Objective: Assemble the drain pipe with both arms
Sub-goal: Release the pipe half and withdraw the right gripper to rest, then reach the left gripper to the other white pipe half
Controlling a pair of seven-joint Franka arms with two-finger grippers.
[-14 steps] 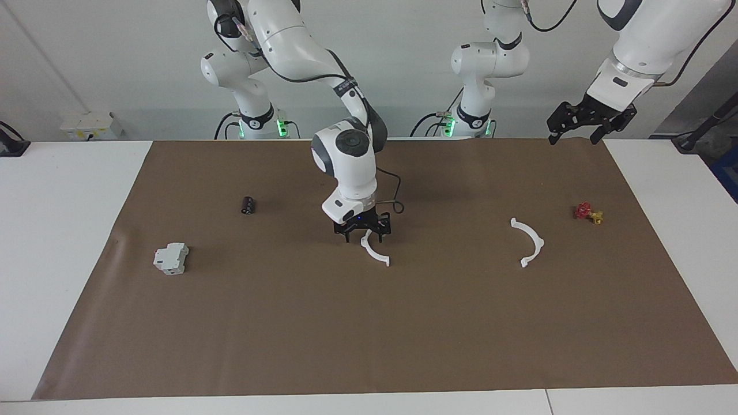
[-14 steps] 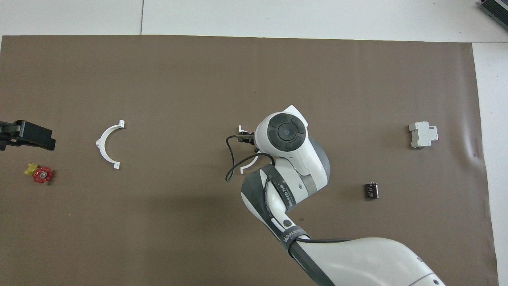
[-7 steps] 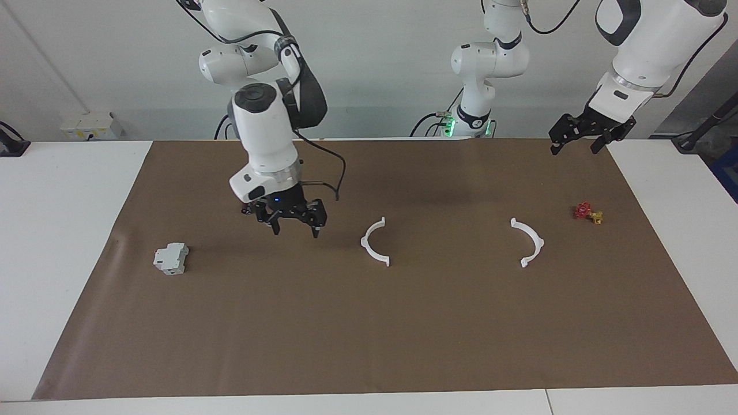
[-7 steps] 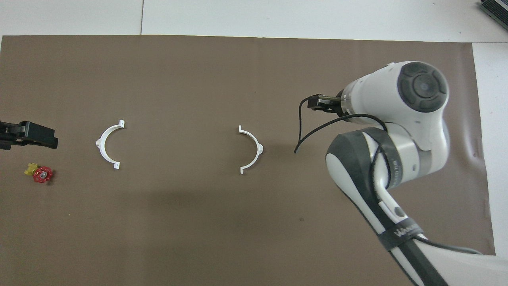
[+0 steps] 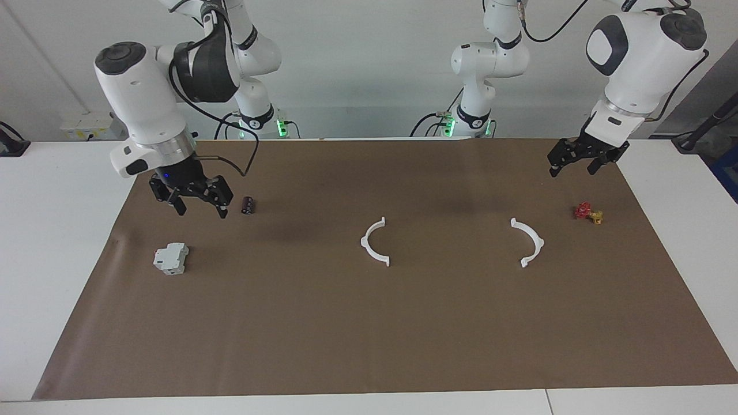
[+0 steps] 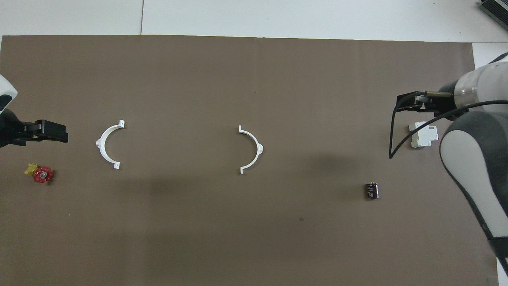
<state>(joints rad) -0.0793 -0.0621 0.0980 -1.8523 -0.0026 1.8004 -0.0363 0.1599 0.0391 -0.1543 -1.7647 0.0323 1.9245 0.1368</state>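
Observation:
The drain pipe lies as two separate white half-ring arcs on the brown mat [image 5: 369, 334]. One arc [image 5: 364, 242] [image 6: 258, 147] is at the mat's middle. The other arc [image 5: 539, 239] [image 6: 99, 143] is toward the left arm's end. Their open sides face each other, far apart. My right gripper [image 5: 200, 211] is open and empty, in the air over the mat at the right arm's end. My left gripper [image 5: 572, 170] is open and empty, in the air over the mat's edge at the left arm's end.
A grey-white boxy block [image 5: 171, 257] [image 6: 424, 134] and a small black cylinder [image 5: 248, 205] [image 6: 371, 190] sit at the right arm's end. A red and yellow valve piece [image 5: 588, 212] [image 6: 39, 174] lies beside the arc at the left arm's end.
My right gripper has left the middle arc and swung to the right arm's end of the mat. The arc lies where it was. My left gripper has come down a little.

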